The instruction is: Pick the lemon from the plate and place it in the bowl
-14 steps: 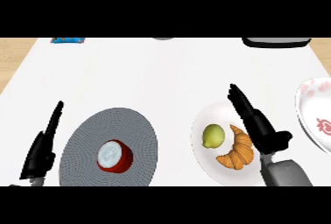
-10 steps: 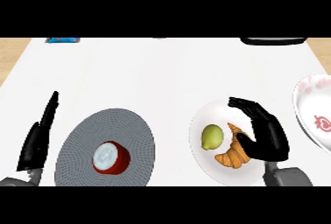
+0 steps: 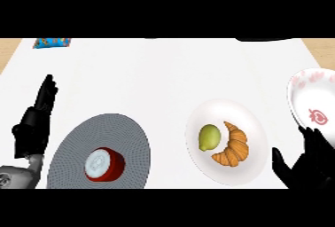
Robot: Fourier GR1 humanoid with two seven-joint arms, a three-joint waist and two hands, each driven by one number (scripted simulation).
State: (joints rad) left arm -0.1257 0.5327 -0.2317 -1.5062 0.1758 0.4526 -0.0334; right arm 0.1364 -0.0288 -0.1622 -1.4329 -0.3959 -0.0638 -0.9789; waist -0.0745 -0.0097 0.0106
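Left robot hand [image 3: 34, 126] at 9 o'clock edge of surface [image 3: 163, 75]: fingers straight up, wide, holding nothing. Blue item [image 3: 52, 42] at 11 o'clock corner. Grey plate [image 3: 78, 137] at 7 o'clock, red-rimmed round thing [image 3: 103, 163] on it. White plate [image 3: 226, 111] at 4 o'clock of centre; lemon [image 3: 209, 136] on it, croissant [image 3: 234, 144] just beside at lemon's 3 o'clock. Right robot hand [image 3: 311, 168] at plate's 4 o'clock: fingers spread wide, empty, apart from lemon. Red-patterned bowl [image 3: 307, 95] at 3 o'clock edge.
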